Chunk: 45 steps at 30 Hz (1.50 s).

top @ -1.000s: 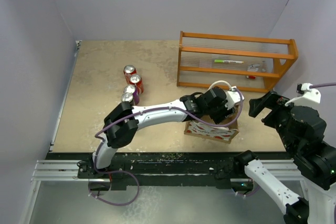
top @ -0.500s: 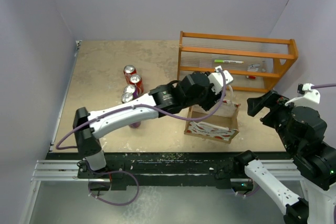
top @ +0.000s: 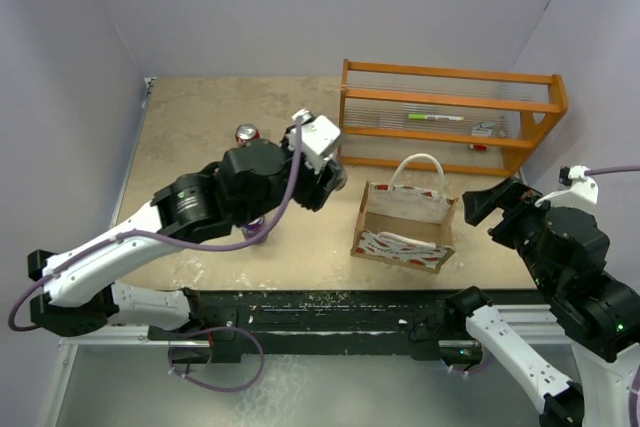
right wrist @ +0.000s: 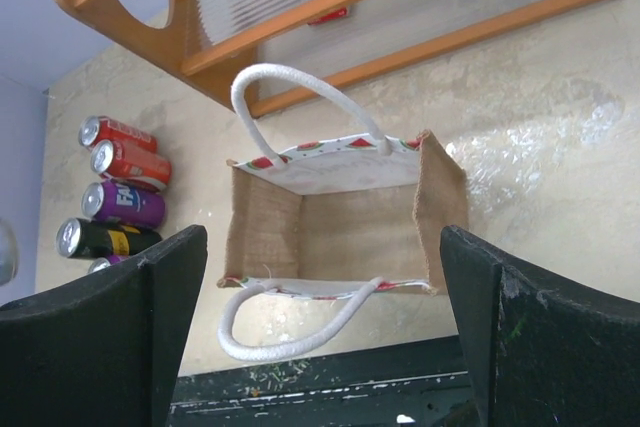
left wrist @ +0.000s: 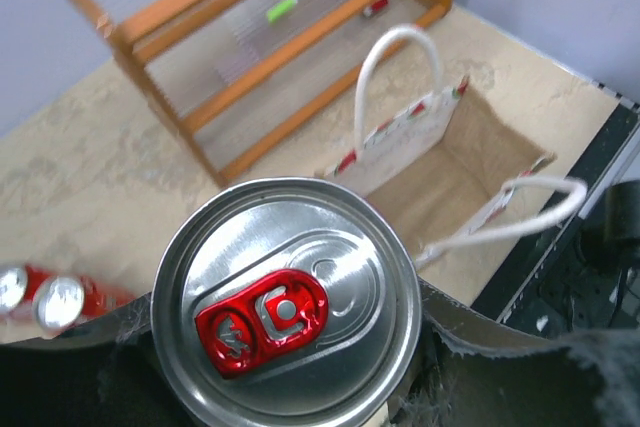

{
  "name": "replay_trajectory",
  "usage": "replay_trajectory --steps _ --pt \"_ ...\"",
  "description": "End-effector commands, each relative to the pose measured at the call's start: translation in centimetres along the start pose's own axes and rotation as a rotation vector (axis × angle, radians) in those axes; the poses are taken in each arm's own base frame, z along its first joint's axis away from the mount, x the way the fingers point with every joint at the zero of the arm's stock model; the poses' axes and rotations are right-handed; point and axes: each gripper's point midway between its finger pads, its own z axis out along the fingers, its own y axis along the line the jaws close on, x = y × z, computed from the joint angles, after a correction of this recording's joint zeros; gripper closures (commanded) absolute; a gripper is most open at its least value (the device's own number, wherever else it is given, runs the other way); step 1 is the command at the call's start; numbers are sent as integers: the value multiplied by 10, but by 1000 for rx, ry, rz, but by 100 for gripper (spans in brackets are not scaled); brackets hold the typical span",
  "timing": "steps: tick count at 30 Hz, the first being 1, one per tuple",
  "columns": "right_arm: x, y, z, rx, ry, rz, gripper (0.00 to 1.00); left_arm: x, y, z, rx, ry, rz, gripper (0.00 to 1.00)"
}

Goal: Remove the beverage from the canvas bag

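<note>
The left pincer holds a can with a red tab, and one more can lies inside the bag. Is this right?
Not quite. The left pincer does hold the can with a red tab, but the bag is empty, as the right wrist view shows.

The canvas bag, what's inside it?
Nothing shows in the canvas bag: bare brown lining down to its floor. The strip behind its near wall is hidden. The left pincer grips a can outside.

The canvas bag [right wrist: 440, 197] gapes open between its 2 handles [right wrist: 265, 71], the orange rack [right wrist: 400, 7] close behind, cans [right wrist: 115, 187] left.
</note>
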Motion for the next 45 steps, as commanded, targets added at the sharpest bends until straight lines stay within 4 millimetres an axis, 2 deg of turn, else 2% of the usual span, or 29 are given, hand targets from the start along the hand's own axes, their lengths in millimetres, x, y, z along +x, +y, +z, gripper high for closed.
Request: replay_trajectory --steps 1,5,7,8,9,16,21,25,33,41,45 --pt "2 8 0 -45 -21 118 1 28 20 -32 -73 41 -113 100" --pt "12 10 7 -55 4 145 2 83 13 -41 -60 155 -217 100" --pt "15 9 10 -44 12 144 2 120 7 -40 -59 238 -277 100" --pt "15 10 11 -41 13 144 2 129 4 -41 -56 256 -306 100" --pt "14 10 12 -39 13 144 2 149 1 -39 -60 297 -324 100" --pt "9 15 20 -25 11 128 1 229 -1 -32 -166 424 -470 100" --pt "8 17 22 -22 14 124 1 279 23 -36 -353 415 -559 100" --pt "8 15 22 -16 15 117 0 309 51 -47 -534 381 -599 100" --pt "12 9 21 6 21 104 0 336 77 -61 -730 369 -611 100" --pt "14 9 23 9 29 93 0 339 93 -65 -833 306 -616 100" --pt "15 7 22 12 33 89 0 336 96 -58 -833 260 -611 100"
